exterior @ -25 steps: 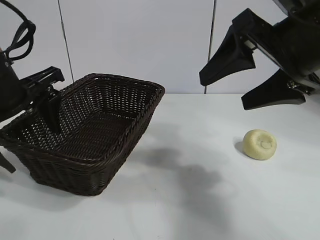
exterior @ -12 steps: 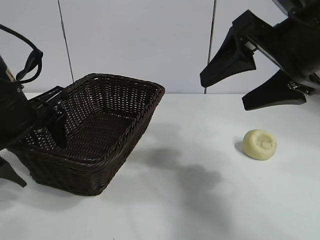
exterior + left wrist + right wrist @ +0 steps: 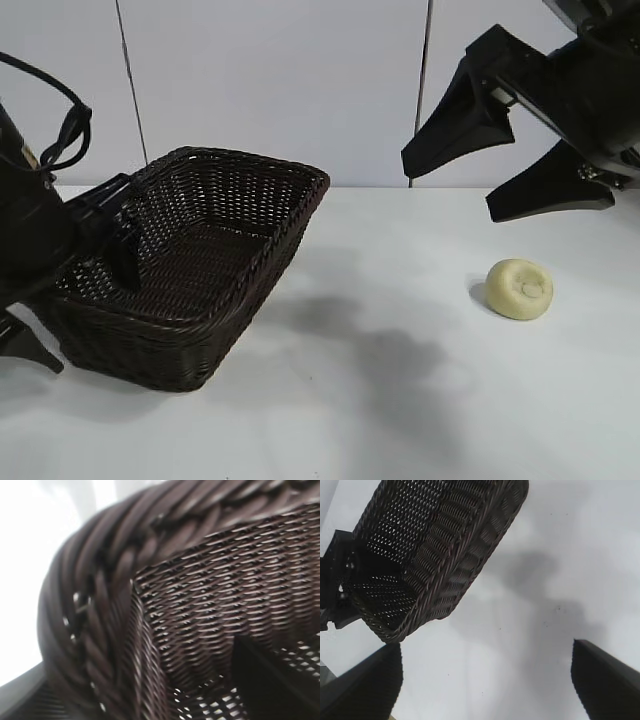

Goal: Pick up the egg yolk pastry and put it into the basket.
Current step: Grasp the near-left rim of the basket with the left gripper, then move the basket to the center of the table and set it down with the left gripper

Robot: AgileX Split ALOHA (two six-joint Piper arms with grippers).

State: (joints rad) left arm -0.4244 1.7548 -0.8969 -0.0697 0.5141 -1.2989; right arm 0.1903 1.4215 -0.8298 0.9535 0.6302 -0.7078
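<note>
The egg yolk pastry (image 3: 520, 289), a small pale yellow bun, lies on the white table at the right. The dark woven basket (image 3: 250, 160) stands at the left, also seen from above in the right wrist view (image 3: 445, 555). My left gripper (image 3: 85, 315) straddles the basket's left rim (image 3: 90, 605): one finger (image 3: 272, 680) is inside, apart from the wall, and the other is outside. It looks open around the rim. High above and behind the pastry, my right gripper (image 3: 447, 188) hangs wide open, with only bare table between its fingers (image 3: 485, 680). The pastry is out of both wrist views.
A pale panelled wall (image 3: 280, 80) closes the back of the table. White tabletop (image 3: 380, 380) stretches between basket and pastry, with the arms' shadows across it.
My left arm has come down further over the basket's left rim. The basket has not moved. The right arm and pastry have barely moved.
</note>
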